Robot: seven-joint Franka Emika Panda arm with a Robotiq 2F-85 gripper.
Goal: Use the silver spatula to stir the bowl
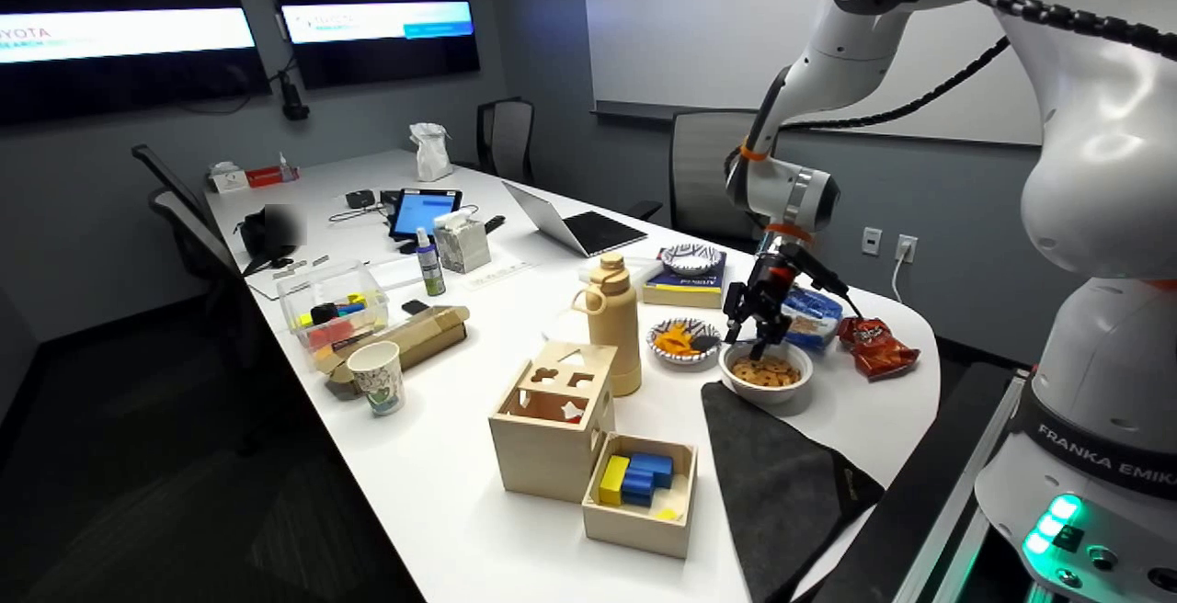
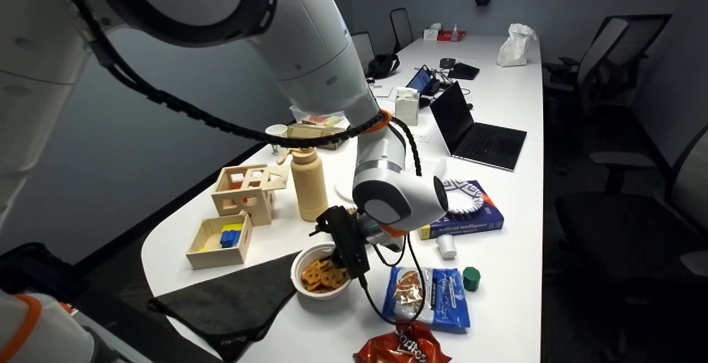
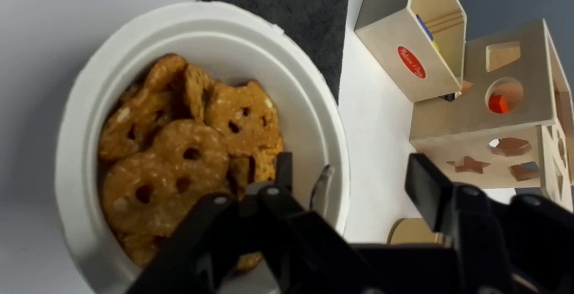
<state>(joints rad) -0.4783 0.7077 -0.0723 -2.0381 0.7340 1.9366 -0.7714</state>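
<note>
The white bowl [image 1: 769, 394] holds brown pretzel crackers [image 3: 179, 164] and stands on the table; it also shows in an exterior view [image 2: 323, 295] and large in the wrist view [image 3: 74, 146]. My gripper [image 1: 747, 338] is low at the bowl, pointing down at a slant. In the wrist view the gripper [image 3: 354, 182] is open, one finger over the crackers inside the bowl, the other outside its rim. A thin shiny silver piece [image 3: 319, 188], perhaps the spatula, leans against the bowl's inner wall between the fingers; its lower part is hidden behind the gripper.
A patterned bowl [image 1: 682, 361] with orange chips and a dark piece stands beside the bottle [image 1: 625, 346]. A wooden shape box [image 1: 549, 456], block tray [image 1: 639, 529] and black cloth [image 1: 772, 483] lie nearby. Blue [image 2: 451, 302] and red [image 2: 406, 346] snack bags lie to one side of the bowl.
</note>
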